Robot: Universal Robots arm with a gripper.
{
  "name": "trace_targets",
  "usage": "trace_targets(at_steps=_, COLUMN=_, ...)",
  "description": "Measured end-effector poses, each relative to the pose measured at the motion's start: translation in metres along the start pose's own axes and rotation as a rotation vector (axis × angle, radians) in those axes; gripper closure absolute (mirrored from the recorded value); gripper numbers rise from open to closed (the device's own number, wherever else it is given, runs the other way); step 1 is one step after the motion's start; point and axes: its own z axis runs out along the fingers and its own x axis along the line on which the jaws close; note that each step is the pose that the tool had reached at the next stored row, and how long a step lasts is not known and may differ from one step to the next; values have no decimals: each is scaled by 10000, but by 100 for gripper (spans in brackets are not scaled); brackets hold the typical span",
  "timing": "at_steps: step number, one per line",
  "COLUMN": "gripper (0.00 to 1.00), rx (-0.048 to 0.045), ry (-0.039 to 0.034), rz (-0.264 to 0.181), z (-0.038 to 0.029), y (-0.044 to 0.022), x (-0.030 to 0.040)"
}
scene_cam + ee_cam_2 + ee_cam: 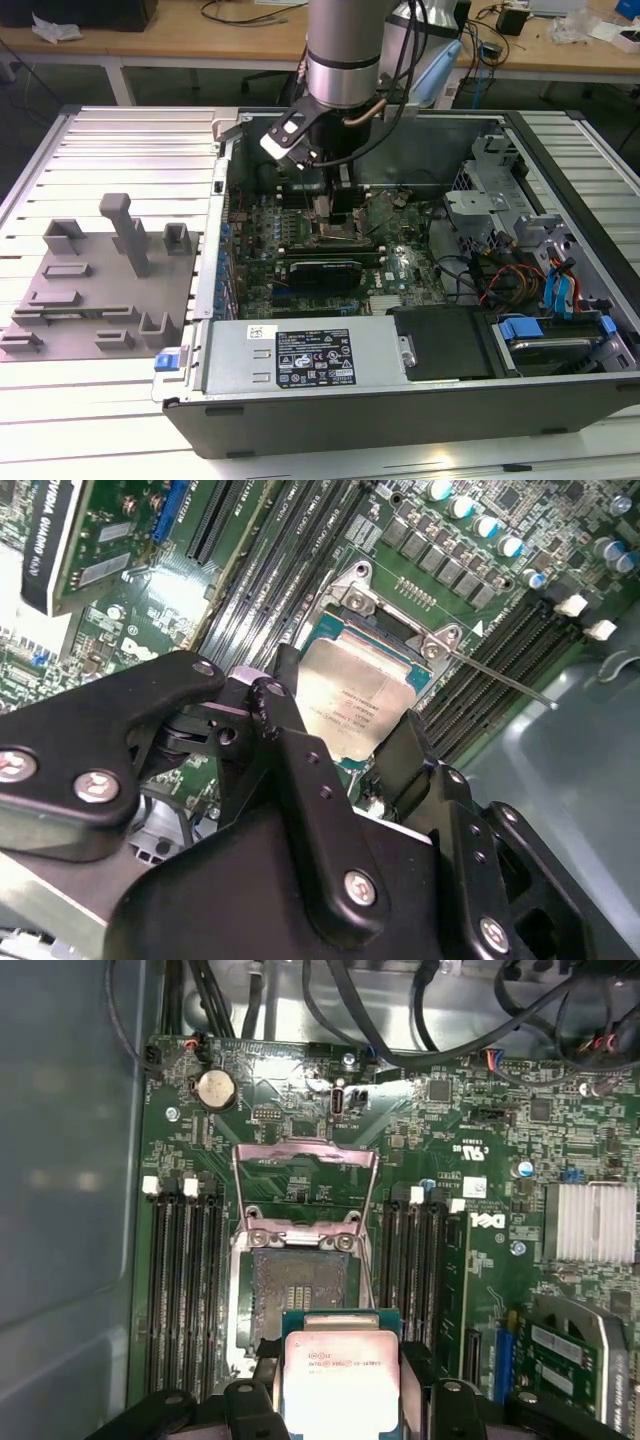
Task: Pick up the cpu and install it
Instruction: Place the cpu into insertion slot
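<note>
The cpu [340, 1375], a flat square chip with a silvery top and thin pale edge, sits between my gripper's [345, 1405] two black fingers [452, 1405], which are shut on its sides. It hangs just above the motherboard and partly overlaps the near part of the open socket [298, 1290]. The socket's metal load plate [305, 1172] is flipped up. In the second wrist view the cpu [355, 695] sits over the socket frame [360, 595], between the fingers [285, 715]. In the exterior view my gripper [335, 212] reaches down into the computer case over the socket [338, 236].
Memory slots [185, 1290] flank the socket on both sides. A graphics card [322, 272], a power supply [305, 355] and drive cages with cables [520, 260] fill the case. A grey fixture plate [95, 290] lies on the table at the exterior view's left.
</note>
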Motion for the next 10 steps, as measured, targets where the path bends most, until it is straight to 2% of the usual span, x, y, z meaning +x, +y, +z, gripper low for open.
trace_targets(at_steps=3, gripper=45, rx=-1, ry=0, rz=1, z=36, y=5, x=1)
trace_targets(at_steps=7, gripper=45, rx=0, ry=2, rz=1, z=36, y=5, x=1)
trace_targets(at_steps=10, gripper=45, rx=-85, ry=-1, rz=3, z=82, y=4, x=2)
